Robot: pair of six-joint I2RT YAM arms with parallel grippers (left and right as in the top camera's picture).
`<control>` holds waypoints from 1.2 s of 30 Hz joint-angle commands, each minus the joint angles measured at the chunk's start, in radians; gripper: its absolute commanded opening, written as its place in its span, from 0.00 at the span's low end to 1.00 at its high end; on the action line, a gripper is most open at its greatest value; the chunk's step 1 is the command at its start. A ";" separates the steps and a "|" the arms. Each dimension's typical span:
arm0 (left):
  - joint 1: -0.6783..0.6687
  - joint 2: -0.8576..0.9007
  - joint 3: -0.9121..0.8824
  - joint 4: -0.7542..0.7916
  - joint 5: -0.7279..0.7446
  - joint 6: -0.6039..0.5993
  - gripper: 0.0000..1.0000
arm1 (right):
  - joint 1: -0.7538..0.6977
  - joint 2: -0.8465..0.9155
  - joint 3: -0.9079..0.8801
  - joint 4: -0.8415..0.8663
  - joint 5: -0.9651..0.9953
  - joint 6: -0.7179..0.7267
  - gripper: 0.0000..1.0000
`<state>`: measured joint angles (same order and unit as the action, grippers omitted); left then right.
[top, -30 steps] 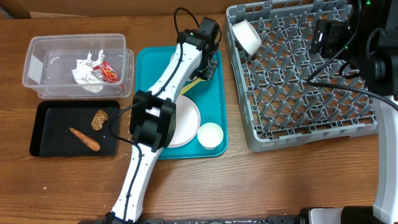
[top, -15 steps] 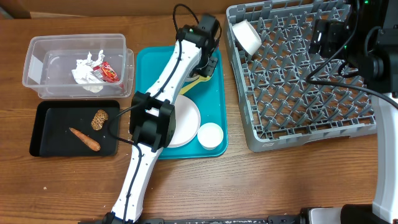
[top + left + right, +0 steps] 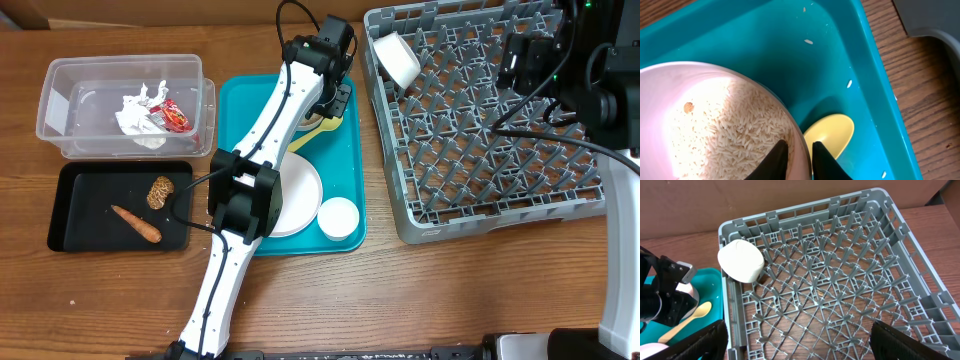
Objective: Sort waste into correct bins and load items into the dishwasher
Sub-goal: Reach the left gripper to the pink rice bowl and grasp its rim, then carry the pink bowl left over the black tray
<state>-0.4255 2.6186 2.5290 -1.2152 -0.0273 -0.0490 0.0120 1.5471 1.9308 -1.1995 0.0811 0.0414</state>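
In the left wrist view my left gripper [image 3: 799, 145] is shut on the rim of a white bowl [image 3: 715, 125] holding white rice, one finger inside and one outside. Overhead, that gripper [image 3: 335, 95] sits at the far end of the teal tray [image 3: 240, 100]. A pale yellow spoon [image 3: 832, 132] lies beside the bowl. Another white bowl [image 3: 397, 58] lies tipped in the grey dish rack [image 3: 480, 130]. My right gripper [image 3: 799, 340] hangs open above the rack. A white plate [image 3: 300, 195] and a small cup [image 3: 338, 218] rest on the teal tray.
The clear tub [image 3: 60, 110] at the left holds crumpled paper [image 3: 135, 110] and a red wrapper [image 3: 172, 115]. In front of it the black tray [image 3: 80, 235] holds a carrot [image 3: 135, 223] and a brown lump [image 3: 160, 190]. Loose rice grains dot the teal tray.
My left gripper has closed tighter on the bowl rim and shifted slightly toward the far edge of the teal tray. The right arm has not moved.
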 commanded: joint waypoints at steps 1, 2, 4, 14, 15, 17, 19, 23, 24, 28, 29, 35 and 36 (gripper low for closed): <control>-0.001 0.011 -0.014 0.011 -0.006 0.000 0.23 | -0.003 0.001 0.006 -0.002 -0.008 0.004 0.93; 0.000 0.011 -0.024 0.016 -0.006 0.000 0.23 | -0.003 0.001 0.006 -0.002 -0.008 0.004 0.93; 0.000 0.011 -0.039 0.023 -0.007 0.000 0.22 | -0.003 0.001 0.006 0.000 -0.005 0.004 0.93; 0.000 0.003 -0.022 -0.014 -0.010 -0.043 0.04 | -0.003 0.001 0.006 0.011 -0.005 0.004 0.93; 0.001 -0.003 -0.007 -0.038 -0.010 -0.056 0.04 | -0.003 0.001 0.006 0.011 -0.005 0.004 0.93; 0.003 -0.022 0.037 -0.095 -0.009 -0.084 0.04 | -0.003 0.001 0.006 0.011 -0.005 0.004 0.93; 0.008 -0.049 0.085 -0.148 -0.009 -0.111 0.04 | -0.003 0.001 0.006 0.011 -0.005 0.004 0.93; 0.026 -0.122 0.202 -0.261 0.008 -0.147 0.04 | -0.003 0.001 0.006 0.007 -0.005 0.004 0.93; 0.034 -0.147 0.235 -0.292 0.018 -0.146 0.04 | -0.003 0.001 0.006 0.005 -0.005 0.004 0.93; 0.077 -0.256 0.316 -0.415 0.023 -0.150 0.04 | -0.003 0.001 0.006 0.003 -0.005 0.004 0.93; 0.092 -0.281 0.317 -0.448 0.023 -0.150 0.04 | -0.003 0.001 0.006 0.003 -0.005 0.004 0.93; 0.192 -0.458 0.195 -0.475 0.157 -0.127 0.04 | -0.003 0.001 0.006 0.000 -0.005 0.005 0.93; 0.212 -0.509 0.132 -0.475 0.162 -0.127 0.04 | -0.003 0.001 0.006 -0.004 -0.005 0.005 0.93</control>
<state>-0.2638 2.2189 2.7834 -1.6863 0.0505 -0.1814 0.0120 1.5471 1.9308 -1.1988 0.0814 0.0410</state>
